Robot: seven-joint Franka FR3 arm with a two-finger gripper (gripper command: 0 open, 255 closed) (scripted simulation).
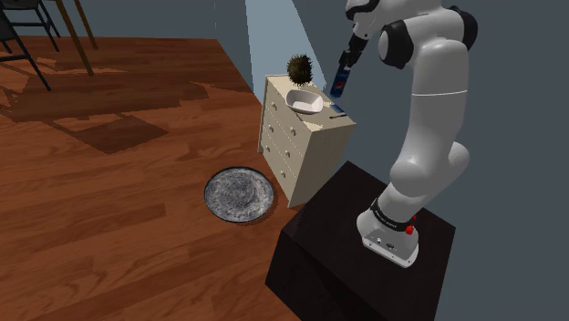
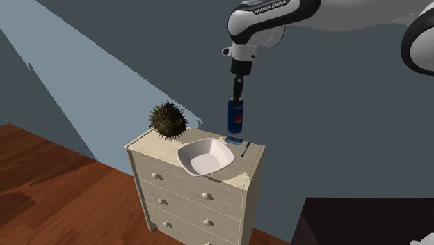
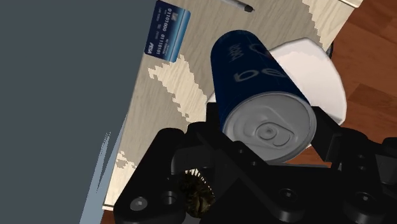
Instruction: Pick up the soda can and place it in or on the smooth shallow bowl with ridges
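1. Black gripper [image 2: 236,97] was closed on the soda can [image 2: 236,117], clasping it near the top rim. The can hung upright under the gripper, clear of the dresser [image 2: 163,147] and touching nothing below.
2. Risk: the hold sat high, with most of the can's body free below the gripper. A quick sideways move could probably swing it or let it slip.
3. Risk: the can was above the blue card [image 2: 234,140] at the dresser's back, not above the bowl. Letting go here would likely land it on the card or dresser top, beside the target.
4. White bowl [image 2: 206,157] sat toward the dresser's front edge, lower and to the second exterior view's left of the can, apart from it. In the wrist view it showed beyond the can's body.
5. Risk: the bowl looked shallow with sloped walls, so a can set off-centre or dropped from height could tip and roll out. A knock from the can's base might push the bowl over the front edge.
6. Thin dark pen [image 3: 240,5] lay near the card, probably not in the way.
7. Dark spiky ball [image 2: 167,120] sat at the dresser's corner on the second exterior view's left, well apart from the can.
8. Round grey mat [image 1: 240,193] lay on the wooden floor beside the dresser.
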